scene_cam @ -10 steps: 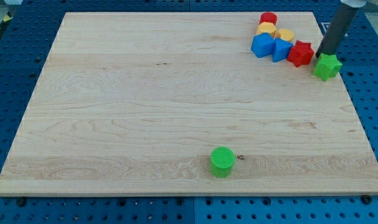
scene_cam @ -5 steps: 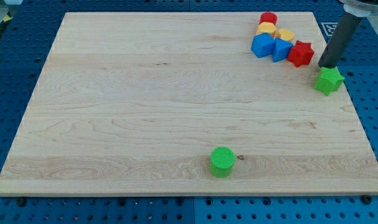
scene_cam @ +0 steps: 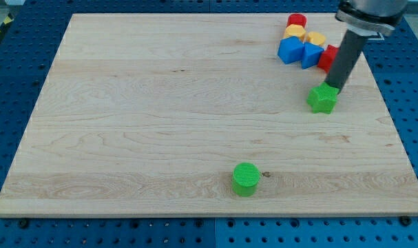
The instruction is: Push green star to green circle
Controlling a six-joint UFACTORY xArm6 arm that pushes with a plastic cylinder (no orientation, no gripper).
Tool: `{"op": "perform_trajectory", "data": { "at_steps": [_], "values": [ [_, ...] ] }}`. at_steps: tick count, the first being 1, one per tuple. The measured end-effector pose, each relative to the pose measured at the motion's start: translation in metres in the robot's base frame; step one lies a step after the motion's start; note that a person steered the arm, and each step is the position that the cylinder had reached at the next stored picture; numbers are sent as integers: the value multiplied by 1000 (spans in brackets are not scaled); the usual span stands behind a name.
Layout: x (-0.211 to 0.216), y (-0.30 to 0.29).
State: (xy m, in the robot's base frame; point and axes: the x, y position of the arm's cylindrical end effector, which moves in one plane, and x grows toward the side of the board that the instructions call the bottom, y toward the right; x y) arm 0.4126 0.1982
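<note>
The green star [scene_cam: 323, 98] lies on the wooden board [scene_cam: 160, 117] at the view's right, below the cluster of blocks. My tip [scene_cam: 331, 87] touches the star's upper right side. The green circle [scene_cam: 246, 179] stands near the board's bottom edge, left of and well below the star. The rod leans up to the view's top right and hides part of the red star [scene_cam: 327, 58].
A cluster sits at the board's top right: two red blocks [scene_cam: 297, 21], two yellow blocks [scene_cam: 295, 32] [scene_cam: 316, 38], and two blue blocks [scene_cam: 290, 50] [scene_cam: 310, 55]. The board's right edge runs well to the star's right.
The green star has slid left and down, from the board's right edge toward the middle. My tip has moved with it, down and to the left.
</note>
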Motion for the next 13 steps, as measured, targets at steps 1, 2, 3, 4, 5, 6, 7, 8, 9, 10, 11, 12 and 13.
{"op": "perform_trajectory", "data": {
  "at_steps": [1,2,3,4,5,6,7,8,9,10,11,12,13],
  "values": [
    [7,-26],
    [22,-15],
    [28,-9],
    [32,-9],
    [51,3],
    [60,0],
    [62,-34],
    [62,-74],
    [63,-110],
    [64,-138],
    [66,-159],
    [68,-175],
    [81,-185]
  ]
}}
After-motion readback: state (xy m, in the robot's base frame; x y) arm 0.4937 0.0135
